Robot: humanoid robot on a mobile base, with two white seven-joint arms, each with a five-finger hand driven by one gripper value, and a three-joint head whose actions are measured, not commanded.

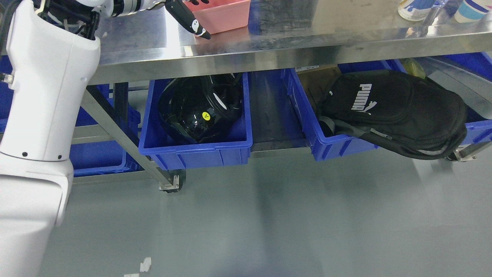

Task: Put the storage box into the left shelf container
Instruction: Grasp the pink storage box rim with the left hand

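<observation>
The pink box (221, 13) is being reached at its near-left corner by the left hand (188, 17), on the steel table (269, 42); one dark finger is lying along the wall, the rest cropped, so the clamping cannot be judged. The right hand is not being shown. A one-corner hold would be risky: the box could be swung or dropped. Below the fingers, a blue bin (196, 148) is being filled by a black helmet (200, 107), leaving little room. The table edge is lying just beneath the fingertip, to be cleared.
</observation>
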